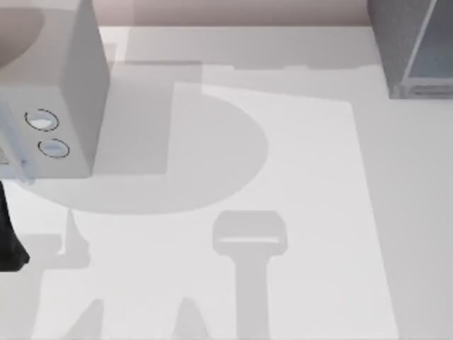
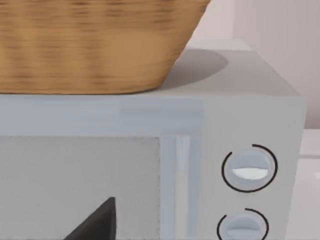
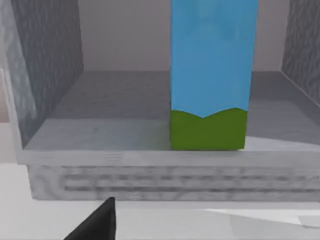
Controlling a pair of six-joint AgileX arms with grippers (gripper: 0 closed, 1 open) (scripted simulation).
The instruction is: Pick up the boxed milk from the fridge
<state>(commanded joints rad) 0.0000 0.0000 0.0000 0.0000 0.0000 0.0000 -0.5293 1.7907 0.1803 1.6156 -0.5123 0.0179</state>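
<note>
The boxed milk (image 3: 210,75) stands upright on the fridge (image 3: 100,135) floor, close to its open front edge; I see its bright blue sides and green base band, while its top is cut off. My right gripper (image 3: 100,222) sits just outside the fridge opening, below the shelf lip and apart from the carton. In the top view the fridge (image 1: 410,49) is at the far right corner. My left arm (image 1: 10,241) is at the left edge, and its gripper (image 2: 97,222) faces the light grey box.
A light grey box with two round dials (image 1: 49,92) stands at the far left, and a woven basket (image 2: 95,45) rests on top of it. The white table (image 1: 304,212) stretches between that box and the fridge.
</note>
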